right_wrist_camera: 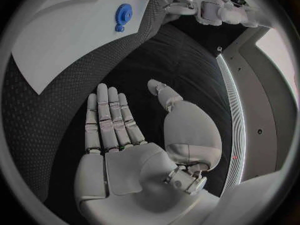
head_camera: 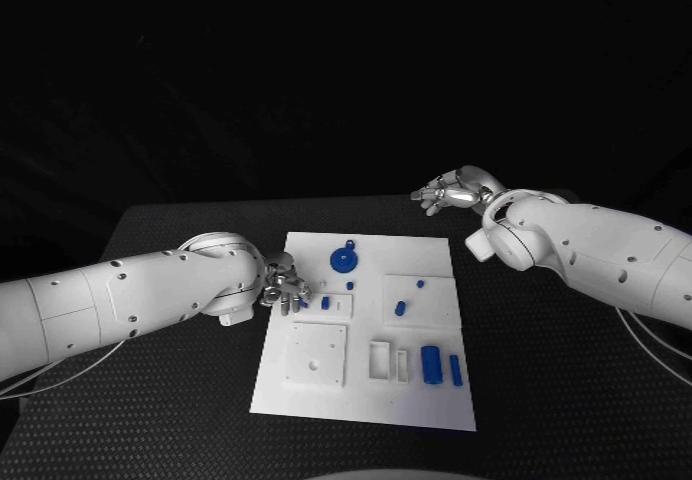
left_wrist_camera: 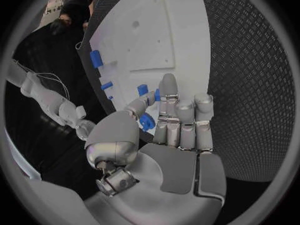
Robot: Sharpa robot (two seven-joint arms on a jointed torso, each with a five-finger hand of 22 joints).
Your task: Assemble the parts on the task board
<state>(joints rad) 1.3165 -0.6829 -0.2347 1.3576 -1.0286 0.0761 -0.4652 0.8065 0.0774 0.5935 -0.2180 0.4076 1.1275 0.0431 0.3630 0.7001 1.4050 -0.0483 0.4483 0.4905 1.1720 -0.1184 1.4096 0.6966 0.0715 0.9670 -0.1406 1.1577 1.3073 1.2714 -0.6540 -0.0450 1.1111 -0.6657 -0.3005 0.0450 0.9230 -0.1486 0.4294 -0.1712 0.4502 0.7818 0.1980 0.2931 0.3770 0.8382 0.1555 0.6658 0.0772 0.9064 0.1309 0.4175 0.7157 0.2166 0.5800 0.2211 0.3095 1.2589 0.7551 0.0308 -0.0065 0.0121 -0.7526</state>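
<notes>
The black table (head_camera: 173, 420) has a woven, textured top, and everything beyond its far edge is dark. The white task board (head_camera: 368, 405) lies in the middle of the table, its near edge close to the robot. Near the board's near right corner a blue cylinder (head_camera: 431, 364) and a thinner blue bar (head_camera: 456, 369) lie side by side, just right of two white rectangular frames (head_camera: 389, 360); a raised white square plate (head_camera: 316, 353) sits toward the near left corner. Further in, small blue pegs (head_camera: 400, 309) stand mid-board. The left hand (head_camera: 284, 287) hovers at the board's left edge, and the left wrist view shows a small blue part (left_wrist_camera: 147, 121) pinched between its thumb and a finger, the other fingers partly curled. A blue gear (head_camera: 343, 261) rests near the far edge. The right hand (head_camera: 451, 191) is raised at the table's far edge, right of the middle, holding nothing, fingers straight and slightly apart. The pinched part's shape is hard to make out.
</notes>
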